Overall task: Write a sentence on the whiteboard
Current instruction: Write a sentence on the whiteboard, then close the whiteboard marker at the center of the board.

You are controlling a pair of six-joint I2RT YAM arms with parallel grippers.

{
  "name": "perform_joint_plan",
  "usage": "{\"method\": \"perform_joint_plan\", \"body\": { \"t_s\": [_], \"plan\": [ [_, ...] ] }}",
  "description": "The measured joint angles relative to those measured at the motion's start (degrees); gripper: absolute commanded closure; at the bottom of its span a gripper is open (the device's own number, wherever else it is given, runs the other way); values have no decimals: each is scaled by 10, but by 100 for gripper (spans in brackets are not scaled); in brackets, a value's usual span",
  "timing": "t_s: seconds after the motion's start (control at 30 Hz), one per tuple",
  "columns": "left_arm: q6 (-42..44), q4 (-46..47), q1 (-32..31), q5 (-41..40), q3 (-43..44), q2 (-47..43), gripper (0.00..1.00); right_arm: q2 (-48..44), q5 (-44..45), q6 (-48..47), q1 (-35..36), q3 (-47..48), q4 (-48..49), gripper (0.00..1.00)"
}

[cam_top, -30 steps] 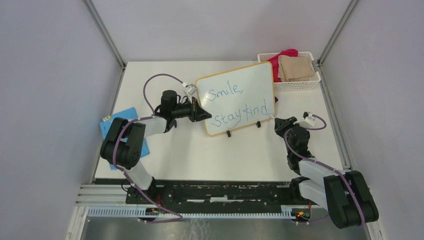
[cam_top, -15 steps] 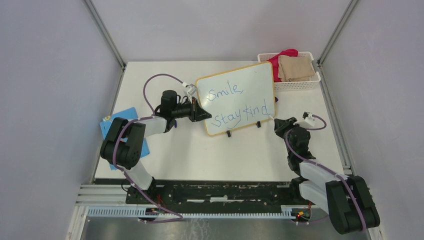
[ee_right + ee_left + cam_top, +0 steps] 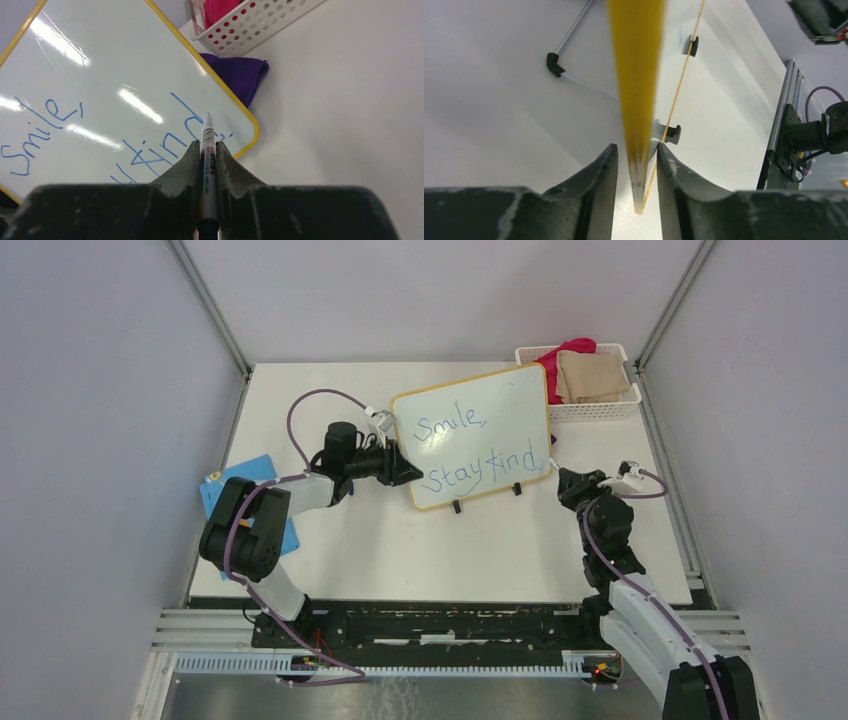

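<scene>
The whiteboard (image 3: 500,410), yellow-framed on small black feet, stands tilted at mid-table. The sentence (image 3: 480,455) on it reads "Smile," over "Stay kind" in blue. My left gripper (image 3: 408,472) is at the board's left edge. In the left wrist view its fingers (image 3: 604,170) straddle the yellow frame (image 3: 636,75) with a gap on each side, so it is open. My right gripper (image 3: 565,480) hovers just off the board's lower right corner, shut on a white marker (image 3: 208,145). The marker's tip points at the end of "kind" (image 3: 170,140) without touching.
A white perforated basket (image 3: 590,408) holding pink and beige cloths sits at the back right. A purple cloth (image 3: 239,74) lies behind the board's right corner. A blue card (image 3: 245,472) lies at the table's left edge under the left arm.
The left jaws have parted off the board's edge. The right arm has lifted a little, still close by the board, with the marker still in its grip.
</scene>
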Motion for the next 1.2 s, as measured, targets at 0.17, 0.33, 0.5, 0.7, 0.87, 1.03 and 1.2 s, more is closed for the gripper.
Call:
{"method": "perform_joint_plan", "body": {
  "t_s": [0.17, 0.33, 0.5, 0.7, 0.87, 1.03, 1.2],
  "plan": [
    [12, -34, -5, -33, -3, -7, 32, -56, -10, -21, 7, 18, -48, 100],
    [19, -79, -9, -72, -15, -42, 22, -97, -15, -49, 25, 34, -86, 100],
    [33, -154, -20, -170, -41, -166, 1, -118, -16, -82, 51, 41, -110, 100],
    [28, -264, -25, -364, -34, -284, 0, -129, -24, -120, 81, 64, -129, 100],
    [-32, -386, -20, -518, 13, -260, 0, -120, -31, -151, 106, 105, -137, 100],
    [-84, -495, -17, -577, 117, -154, 3, -116, -38, -172, 117, 119, -139, 100],
    [-101, -545, -16, -621, 162, -82, 11, -115, -43, -184, 117, 119, -153, 100]
  ]
}}
